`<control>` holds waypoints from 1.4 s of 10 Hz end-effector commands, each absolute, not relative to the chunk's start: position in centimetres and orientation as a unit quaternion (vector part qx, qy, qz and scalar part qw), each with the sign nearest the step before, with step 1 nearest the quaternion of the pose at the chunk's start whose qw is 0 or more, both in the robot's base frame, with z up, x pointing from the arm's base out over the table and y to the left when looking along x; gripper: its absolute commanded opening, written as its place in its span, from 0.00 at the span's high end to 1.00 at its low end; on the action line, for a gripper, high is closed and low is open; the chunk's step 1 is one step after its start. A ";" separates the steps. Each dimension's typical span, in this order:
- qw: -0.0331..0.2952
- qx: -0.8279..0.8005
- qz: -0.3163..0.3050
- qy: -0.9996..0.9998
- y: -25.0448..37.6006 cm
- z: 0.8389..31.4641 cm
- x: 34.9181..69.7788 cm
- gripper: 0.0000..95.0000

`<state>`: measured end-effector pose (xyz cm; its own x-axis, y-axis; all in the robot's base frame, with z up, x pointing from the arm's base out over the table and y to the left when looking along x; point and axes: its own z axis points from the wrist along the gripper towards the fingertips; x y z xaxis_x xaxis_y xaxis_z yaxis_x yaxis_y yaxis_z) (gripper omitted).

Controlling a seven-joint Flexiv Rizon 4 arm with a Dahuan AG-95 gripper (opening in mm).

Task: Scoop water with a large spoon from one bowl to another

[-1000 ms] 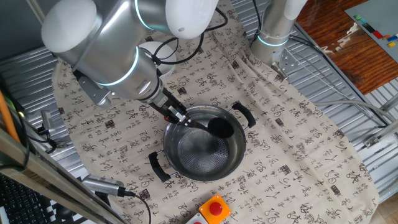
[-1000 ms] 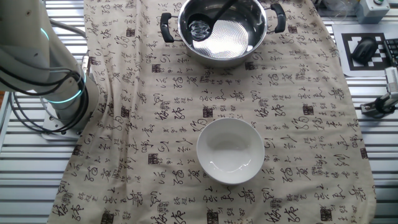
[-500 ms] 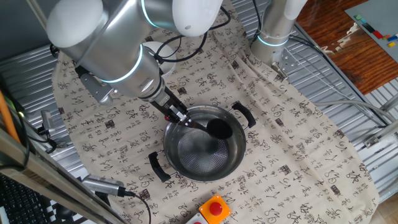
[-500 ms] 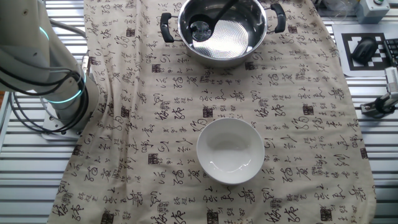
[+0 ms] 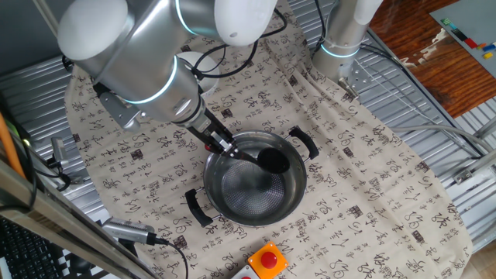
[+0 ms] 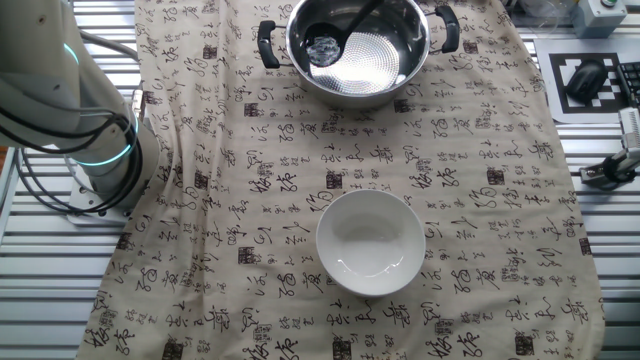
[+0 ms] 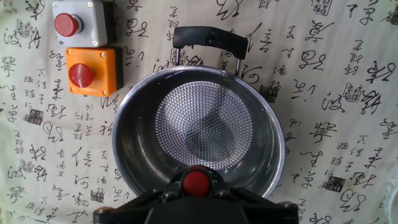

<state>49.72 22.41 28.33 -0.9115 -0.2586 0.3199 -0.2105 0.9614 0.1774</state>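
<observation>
Patterned cloth is covering the table as our gripper (image 5: 219,145) is clamping the ladle (image 5: 271,160), dipping its scoop in the steel pot (image 5: 255,188) at lower centre. We are judging scooping underway; carrying to the white bowl (image 6: 370,243) remains.

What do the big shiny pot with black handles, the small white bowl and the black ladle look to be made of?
The wide steel pot with black loop handles looks like polished stainless steel: mirror-bright walls and a dimpled base. The small round white bowl looks like glazed ceramic, though glossy plastic is possible: smooth, uniform white with soft highlights. The black ladle looks like matte plastic or nylon, showing no metallic shine.
</observation>
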 end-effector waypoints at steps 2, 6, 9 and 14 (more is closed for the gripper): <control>0.176 0.122 -0.070 -0.974 22.4 28.3 49.7 1.00; 0.206 0.122 -0.068 -0.969 22.4 28.3 49.7 1.00; 0.206 0.123 -0.068 -0.968 22.4 28.3 49.7 1.00; 0.205 0.123 -0.068 -0.969 22.4 28.3 49.7 1.00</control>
<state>49.63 22.38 28.28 -0.8856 -0.2668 0.3800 -0.2108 0.9602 0.1830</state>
